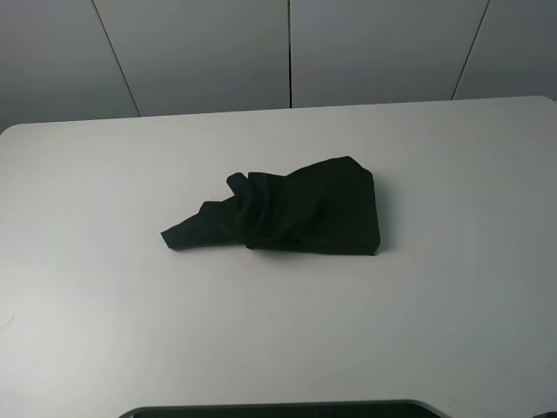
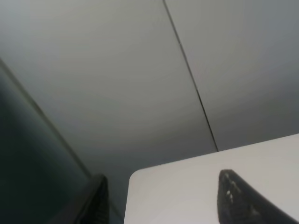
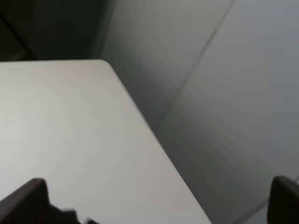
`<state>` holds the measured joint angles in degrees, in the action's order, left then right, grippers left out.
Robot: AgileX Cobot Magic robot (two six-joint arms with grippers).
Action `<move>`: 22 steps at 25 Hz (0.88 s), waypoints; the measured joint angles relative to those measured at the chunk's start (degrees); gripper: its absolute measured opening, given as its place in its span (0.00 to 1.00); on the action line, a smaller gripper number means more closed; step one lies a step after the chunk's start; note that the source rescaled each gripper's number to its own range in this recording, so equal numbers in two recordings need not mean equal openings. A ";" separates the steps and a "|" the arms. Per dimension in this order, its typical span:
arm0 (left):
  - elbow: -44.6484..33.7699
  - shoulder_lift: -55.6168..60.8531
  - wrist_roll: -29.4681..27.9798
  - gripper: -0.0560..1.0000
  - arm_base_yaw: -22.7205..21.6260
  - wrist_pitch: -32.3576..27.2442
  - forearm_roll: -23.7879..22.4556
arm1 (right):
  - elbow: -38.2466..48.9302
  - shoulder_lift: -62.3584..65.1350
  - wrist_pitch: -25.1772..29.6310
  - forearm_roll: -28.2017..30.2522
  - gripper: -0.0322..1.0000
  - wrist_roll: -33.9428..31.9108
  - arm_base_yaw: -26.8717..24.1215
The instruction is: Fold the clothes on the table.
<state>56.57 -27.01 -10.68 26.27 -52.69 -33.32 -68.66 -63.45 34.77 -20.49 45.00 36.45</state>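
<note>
Item 1: the clothes. One black garment, bunched and roughly folded, lay near the middle of the desk in the high view. Its thicker, squarer end pointed toward the right-arm side; a thinner crumpled tail ran out toward the left-arm side. No print or label showed on the exposed surface. It lay well apart from both sets of jaws, neither of which appeared in the high view, and nothing touched it.

Item 2: the desk. White, smooth, with rounded corners. It carried only the garment in the high view. A rounded corner of it showed in each wrist view, bare in both.

Item 3: the left gripper. Two dark fingers sat at the edge of its wrist view, one over the desk corner, the other off past the edge. The jaws stood wide apart with nothing between them.

Item 4: the right gripper. Two dark fingers showed at opposite sides of its wrist view, spread wide and empty, one over the desk, the other beyond its edge.

Item 5: grey wall panels with thin dark seams, behind the desk.
</note>
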 joint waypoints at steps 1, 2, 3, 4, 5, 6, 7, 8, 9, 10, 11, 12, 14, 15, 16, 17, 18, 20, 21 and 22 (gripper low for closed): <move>0.00 0.41 -0.93 0.68 0.00 -1.02 -0.11 | 0.00 1.54 1.49 7.33 1.00 -4.65 0.00; 0.00 0.70 -1.71 0.68 0.00 -1.85 -0.11 | 0.00 3.25 3.65 14.59 1.00 -9.45 0.00; 0.00 0.82 -2.33 0.68 0.00 -2.88 -0.11 | 0.00 4.84 6.01 20.49 1.00 -14.03 0.00; 0.00 0.93 -3.07 0.68 0.00 -4.06 0.11 | 0.00 6.34 9.56 27.35 1.00 -17.74 0.00; 0.00 0.93 -3.93 0.68 0.00 -5.44 0.21 | 0.00 7.51 13.73 33.92 1.00 -22.19 0.00; 0.00 0.93 -4.95 0.68 0.00 -6.75 0.20 | 0.00 8.79 18.46 39.08 1.00 -26.69 0.00; 0.00 0.93 -5.72 0.68 0.00 -8.30 0.20 | 0.00 9.96 22.88 44.80 1.00 -30.01 0.00; 0.00 0.93 -6.14 0.68 0.00 -9.75 0.20 | 0.00 10.84 28.10 49.87 1.00 -33.67 0.00; 0.00 0.93 -6.38 0.68 0.00 -10.67 0.20 | 0.00 11.94 31.67 54.06 1.00 -36.87 0.00; 0.00 0.93 -6.65 0.68 0.00 -11.41 0.20 | 0.00 13.32 33.14 56.58 1.00 -39.51 0.00; 0.00 0.93 -6.74 0.68 0.00 -12.06 0.20 | 0.00 14.96 33.83 57.93 1.00 -41.39 0.00; 0.00 0.93 -6.74 0.68 0.00 -12.60 0.20 | 0.12 16.47 34.31 58.25 1.00 -43.34 0.00; 0.00 0.93 -6.87 0.68 0.00 -13.53 0.07 | 0.12 20.41 34.70 58.46 1.00 -46.55 0.00; 0.00 0.93 -6.87 0.68 0.00 -14.27 -0.17 | 0.12 22.51 34.84 58.46 1.00 -47.29 0.00; 0.00 0.93 -6.87 0.68 0.00 -14.78 -0.32 | 0.12 24.26 34.84 58.69 1.00 -47.53 0.00; 0.00 0.93 -6.87 0.68 0.00 -15.46 -0.74 | 0.12 26.53 34.84 59.08 1.00 -47.53 0.00; 0.00 0.93 -6.87 0.68 0.00 -16.18 -1.18 | 0.12 28.80 34.95 59.83 1.00 -47.18 0.00; 0.00 0.93 -6.87 0.68 0.00 -16.85 -1.68 | 0.12 33.28 34.95 61.85 1.00 -44.69 0.00; 0.00 0.93 -6.87 0.68 0.00 -17.11 -1.68 | 0.12 35.82 34.95 62.91 1.00 -42.67 0.00; 0.00 0.93 -6.87 0.68 0.00 -17.10 -1.80 | 0.12 38.47 34.95 64.38 1.00 -41.21 0.00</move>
<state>56.57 -26.08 -17.55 26.27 -69.79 -35.12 -68.54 -24.98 69.71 43.89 3.79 36.45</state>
